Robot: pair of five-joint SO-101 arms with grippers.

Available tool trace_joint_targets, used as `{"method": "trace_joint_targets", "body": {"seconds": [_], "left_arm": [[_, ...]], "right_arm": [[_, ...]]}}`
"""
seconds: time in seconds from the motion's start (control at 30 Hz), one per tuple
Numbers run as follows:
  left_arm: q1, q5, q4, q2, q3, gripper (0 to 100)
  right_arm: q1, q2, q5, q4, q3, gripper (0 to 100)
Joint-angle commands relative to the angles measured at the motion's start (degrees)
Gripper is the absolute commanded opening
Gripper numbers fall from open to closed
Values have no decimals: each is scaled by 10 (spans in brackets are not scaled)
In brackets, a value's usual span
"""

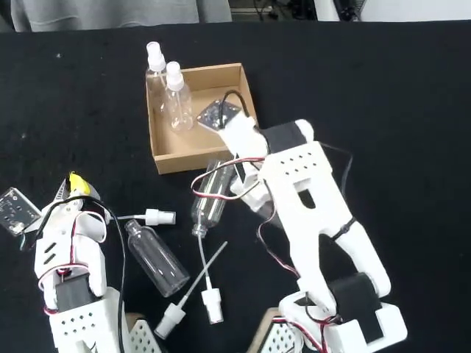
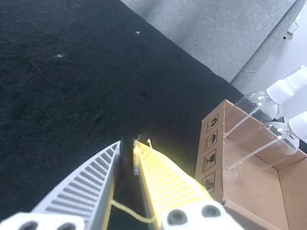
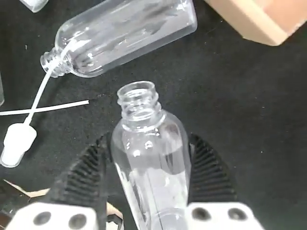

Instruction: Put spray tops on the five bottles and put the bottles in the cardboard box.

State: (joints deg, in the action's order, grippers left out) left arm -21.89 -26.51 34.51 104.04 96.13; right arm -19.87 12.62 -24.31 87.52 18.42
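Note:
My right gripper point(image 3: 149, 143) is shut on a clear bottle point(image 3: 149, 158) that has no top, its open neck pointing away from the wrist; in the high view this gripper point(image 1: 246, 187) hangs just in front of the cardboard box point(image 1: 163, 151). Beside it lies a second bare bottle point(image 1: 210, 195) point(image 3: 124, 33), with the tube of a loose spray top point(image 1: 213, 303) point(image 3: 17, 141) reaching its neck. A third bare bottle point(image 1: 156, 257) lies on the table. Two topped bottles point(image 1: 156, 70) point(image 1: 177, 99) stand in the box. My left gripper point(image 1: 73, 185) point(image 2: 128, 143) is shut and empty at the near left.
Two more loose spray tops lie on the black table, one point(image 1: 153, 217) by the third bottle's neck and one point(image 1: 171, 318) near the front edge. The box wall point(image 2: 213, 153) stands to the right of my left gripper. My left wrist camera sits at the far left.

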Motion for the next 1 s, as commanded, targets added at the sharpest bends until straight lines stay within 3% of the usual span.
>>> {"method": "trace_joint_targets", "body": {"seconds": [0.0, 0.17, 0.37, 0.7, 0.97], "left_arm": [[-4, 5, -9, 3, 13, 40], [-4, 5, -9, 3, 13, 40], [-7, 5, -9, 3, 13, 40], [-5, 6, -9, 3, 13, 40], [-7, 6, -9, 3, 13, 40]], "right_arm": [[-11, 80, 7, 7, -29, 74], [-10, 140, 12, 6, -24, 74], [-11, 185, 76, -39, -12, 74], [-11, 335, 92, -172, 143, 74], [-10, 439, 118, -213, 221, 74]]}}
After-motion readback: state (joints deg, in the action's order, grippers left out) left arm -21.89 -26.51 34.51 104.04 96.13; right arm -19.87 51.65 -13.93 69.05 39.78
